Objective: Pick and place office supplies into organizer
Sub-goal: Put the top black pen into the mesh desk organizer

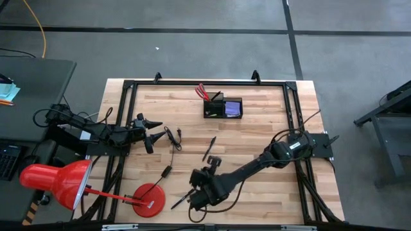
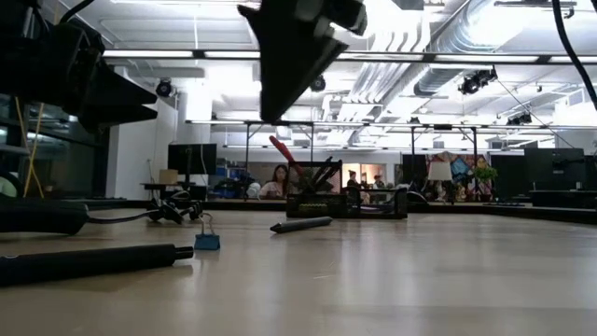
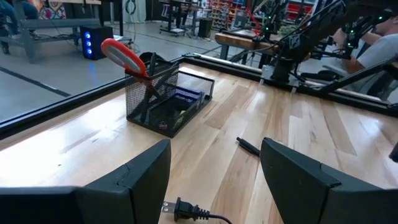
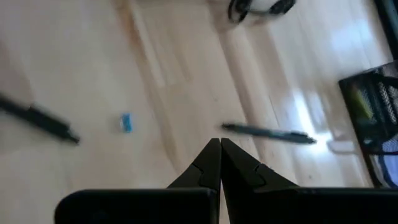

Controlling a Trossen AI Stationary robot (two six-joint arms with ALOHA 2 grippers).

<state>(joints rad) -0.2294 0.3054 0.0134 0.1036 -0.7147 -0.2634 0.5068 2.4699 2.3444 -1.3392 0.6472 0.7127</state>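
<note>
While hanging over the near middle of the wooden table (image 1: 257, 122), stretches the right arm in from the right edge, forearm low and long, probably lining up on a loose pen. Carries the right gripper (image 4: 219, 144) clear above the wood, tips pressed together, gripping nothing visible. Rests the left arm at the left edge, left gripper (image 3: 214, 180) part open and aimed across the table to the right, apparently waiting. Finds the organizer (image 1: 223, 108) at the far middle, partly loaded: scissors (image 1: 201, 91) upright in the taller section so the red handles stick out, purple pad (image 1: 233, 108) flat in the lower section. Leaves pens outside: first pen (image 1: 210, 149) mid-table, second pen (image 1: 182, 199) just beside the right gripper near the near edge. Shows a small blue piece (image 4: 125, 122) on the wood between two pens.
</note>
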